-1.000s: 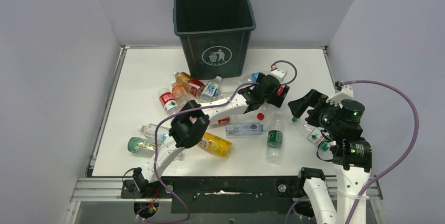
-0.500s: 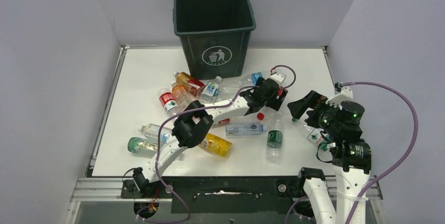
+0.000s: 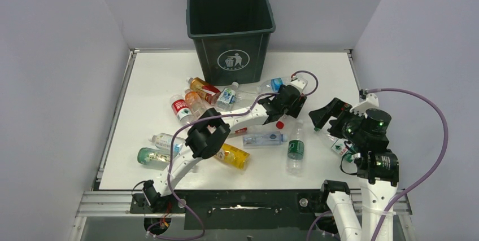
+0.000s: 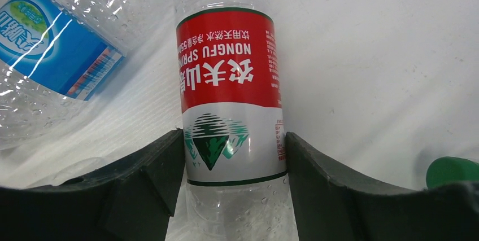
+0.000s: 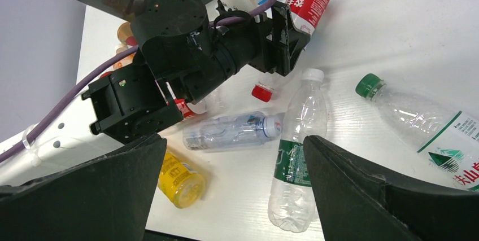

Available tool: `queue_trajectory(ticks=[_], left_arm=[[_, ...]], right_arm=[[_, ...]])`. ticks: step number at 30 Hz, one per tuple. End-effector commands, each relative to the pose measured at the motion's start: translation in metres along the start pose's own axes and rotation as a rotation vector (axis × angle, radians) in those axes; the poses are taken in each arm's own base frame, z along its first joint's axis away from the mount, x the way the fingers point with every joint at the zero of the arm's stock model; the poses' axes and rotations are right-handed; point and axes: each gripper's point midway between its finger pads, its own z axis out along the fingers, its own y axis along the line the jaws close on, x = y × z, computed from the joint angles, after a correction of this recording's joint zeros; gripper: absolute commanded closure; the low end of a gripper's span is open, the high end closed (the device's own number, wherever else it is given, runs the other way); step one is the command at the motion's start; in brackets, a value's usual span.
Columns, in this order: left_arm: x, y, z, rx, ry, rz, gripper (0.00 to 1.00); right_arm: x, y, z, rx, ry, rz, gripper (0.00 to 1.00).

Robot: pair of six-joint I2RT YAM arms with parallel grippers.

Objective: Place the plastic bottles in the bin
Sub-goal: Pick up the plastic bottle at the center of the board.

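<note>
Ends of red-label bottle (image 4: 229, 60) pinched by left gripper (image 4: 234, 159) leave wrist view

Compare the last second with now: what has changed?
The left claw edged slightly toward the robot and closed onto the red-labelled bottle, touching both its sides. The right claw stayed open, hovering. The other bottles and the bin did not move.

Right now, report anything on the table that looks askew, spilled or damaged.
All bottles lie on their sides, scattered before the bin; none stands upright. A green-cap bottle lies apart on the far right. The left gripper grips a red-label bottle. No spill or breakage shows.
</note>
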Motion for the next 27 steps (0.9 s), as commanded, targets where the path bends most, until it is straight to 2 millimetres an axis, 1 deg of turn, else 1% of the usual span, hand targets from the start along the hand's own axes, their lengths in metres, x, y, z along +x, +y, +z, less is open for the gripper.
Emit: queue_trajectory(ticks=[1, 4, 6, 9, 16, 21, 23, 27], left_arm=[[-0.027, -0.005, -0.010, 0.036, -0.059, -0.028, 0.42], [-0.032, -0.006, -0.015, 0.041, -0.064, -0.031, 0.46], [-0.039, -0.006, -0.019, 0.045, -0.072, -0.034, 0.49], [-0.053, -0.006, -0.027, 0.051, -0.093, -0.041, 0.49], [-0.095, -0.001, -0.053, 0.069, -0.162, -0.062, 0.49], [-0.119, 0.005, -0.070, 0.079, -0.200, -0.071, 0.49], [-0.129, 0.009, -0.079, 0.079, -0.218, -0.075, 0.49], [-0.155, 0.018, -0.100, 0.077, -0.267, -0.082, 0.49]], right_arm=[[-0.004, 0.004, 0.002, -0.028, -0.018, 0.003, 0.02], [-0.003, 0.004, 0.003, -0.030, -0.017, 0.005, 0.02], [-0.003, 0.004, 0.002, -0.028, -0.018, 0.006, 0.02], [-0.002, 0.003, 0.002, -0.026, -0.018, 0.008, 0.02], [-0.001, 0.003, 0.002, -0.028, -0.018, 0.010, 0.02], [-0.001, 0.004, 0.001, -0.030, -0.020, 0.013, 0.02], [-0.001, 0.004, 0.001, -0.031, -0.020, 0.012, 0.02], [-0.001, 0.005, -0.001, -0.031, -0.020, 0.013, 0.02]])
